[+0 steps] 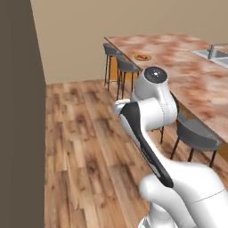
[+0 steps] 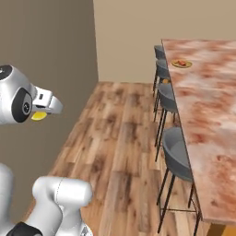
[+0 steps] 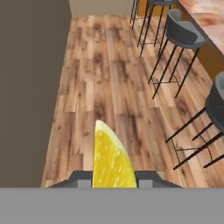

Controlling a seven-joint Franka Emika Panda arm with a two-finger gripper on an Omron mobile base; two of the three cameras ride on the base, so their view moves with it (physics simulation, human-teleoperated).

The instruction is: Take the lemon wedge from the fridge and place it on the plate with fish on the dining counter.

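The bench [image 2: 203, 120] runs up the right side of the right base view, and near its far end, at upper right, the plate [image 2: 182, 64] holds the fish [image 2: 182, 62]; the pincer [image 2: 46, 110], at middle left, is well apart from it and clamped on the lemon wedge [image 3: 111, 162], its tip pointing forward

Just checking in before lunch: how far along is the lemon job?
Done: the lemon wedge is picked up, clamped in the shut gripper over the wood floor. In hand: carrying it towards the counter. Left: setting it on the plate with the fish, far along the counter.
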